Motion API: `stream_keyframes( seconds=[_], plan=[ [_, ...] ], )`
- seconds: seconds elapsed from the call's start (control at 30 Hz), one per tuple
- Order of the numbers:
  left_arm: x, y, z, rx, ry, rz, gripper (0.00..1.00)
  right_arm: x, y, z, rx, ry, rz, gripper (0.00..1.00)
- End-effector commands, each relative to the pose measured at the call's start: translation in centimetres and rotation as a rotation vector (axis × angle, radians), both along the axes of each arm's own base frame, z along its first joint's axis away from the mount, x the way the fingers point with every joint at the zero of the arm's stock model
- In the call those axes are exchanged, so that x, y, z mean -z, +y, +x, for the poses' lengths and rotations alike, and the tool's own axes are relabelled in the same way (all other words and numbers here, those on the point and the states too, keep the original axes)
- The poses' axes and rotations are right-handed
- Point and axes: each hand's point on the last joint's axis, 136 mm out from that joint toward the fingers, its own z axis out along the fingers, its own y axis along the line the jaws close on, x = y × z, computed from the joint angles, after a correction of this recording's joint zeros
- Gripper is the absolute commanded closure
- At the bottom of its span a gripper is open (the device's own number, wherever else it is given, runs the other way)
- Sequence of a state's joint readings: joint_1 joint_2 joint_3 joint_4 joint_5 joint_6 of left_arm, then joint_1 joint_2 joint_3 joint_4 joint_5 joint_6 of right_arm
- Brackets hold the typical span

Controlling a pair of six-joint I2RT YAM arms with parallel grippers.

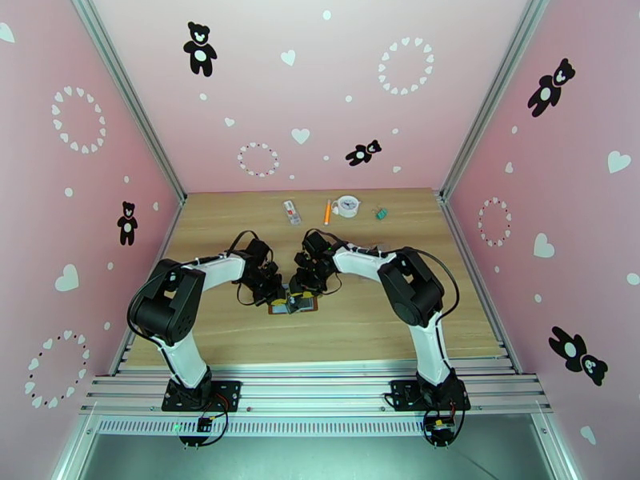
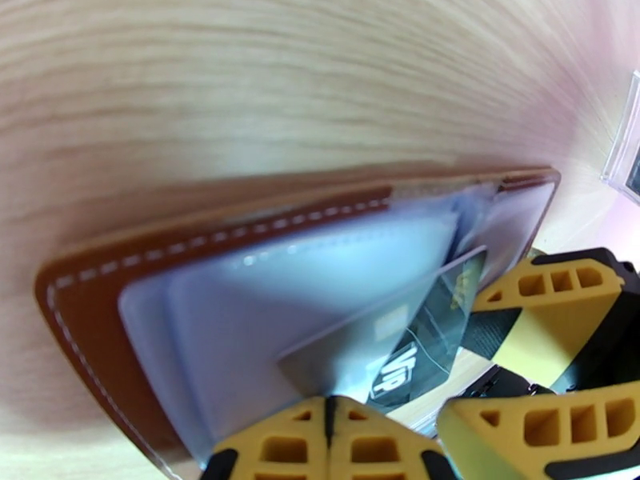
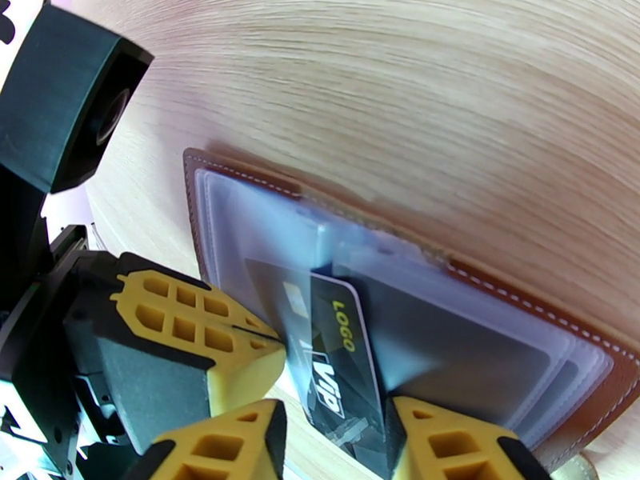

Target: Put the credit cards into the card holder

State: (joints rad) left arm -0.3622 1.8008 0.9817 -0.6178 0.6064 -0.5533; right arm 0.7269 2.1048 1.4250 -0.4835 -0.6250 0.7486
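Pale wood-grain worktop (image 1: 360, 338) carries the scene. On it, the left pincer (image 2: 328, 422) has its ribbed yellow fingers pressed together at the edge of the card holder (image 2: 96, 290), by its frosted grey-blue pockets. The right pincer (image 3: 332, 430) stands partly apart with a glossy dark card (image 3: 340, 346), printed VIP and LOGO, between its fingers; whether they clamp it I cannot tell. That card sits partway in a pocket, and a grey card (image 3: 268, 290) lies beside it under the film. The holder, brown stitched leather, lies open flat mid-worktop. The left arm (image 1: 172, 306) and right arm (image 1: 412, 290) bend at the elbow, wrists pitched down, meeting over it.
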Motion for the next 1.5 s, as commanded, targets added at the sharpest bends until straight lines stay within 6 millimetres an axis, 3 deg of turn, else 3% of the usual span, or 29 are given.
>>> stream_keyframes(
  seconds=[0.0, 0.33, 0.67, 0.97, 1.2, 1.3, 1.47],
  plan=[
    [3.3, 2.4, -1.4, -0.013, 0.05, 0.134, 1.0, 1.5, 0.6, -1.4, -0.042, 0.042, -0.013, 0.66],
    [3.2, 2.4, -1.4, -0.011, 0.048, 0.134, 1.0, 1.4, 1.3, -1.3, -0.045, 0.046, 0.014, 0.78],
    [2.5, 2.3, -1.0, -0.008, 0.026, 0.121, 1.0, 1.3, 1.3, -1.0, -0.044, 0.028, 0.017, 0.99],
    [-2.1, 2.4, 1.5, -0.068, -0.079, 0.052, 0.74, 1.1, 0.7, -0.7, -0.022, 0.009, 0.026, 1.0],
    [-4.7, 3.6, 3.0, -0.132, -0.136, 0.027, 0.75, 0.5, 0.1, -0.3, -0.001, -0.024, 0.04, 1.0],
    [-4.6, 4.1, 2.8, -0.149, -0.131, 0.033, 0.78, 0.4, -0.2, 0.0, 0.018, -0.037, 0.044, 1.0],
    [-1.9, 4.9, 1.3, -0.156, -0.053, 0.083, 0.86, 0.2, -0.7, 0.4, 0.062, -0.058, 0.041, 1.0]
  ],
)
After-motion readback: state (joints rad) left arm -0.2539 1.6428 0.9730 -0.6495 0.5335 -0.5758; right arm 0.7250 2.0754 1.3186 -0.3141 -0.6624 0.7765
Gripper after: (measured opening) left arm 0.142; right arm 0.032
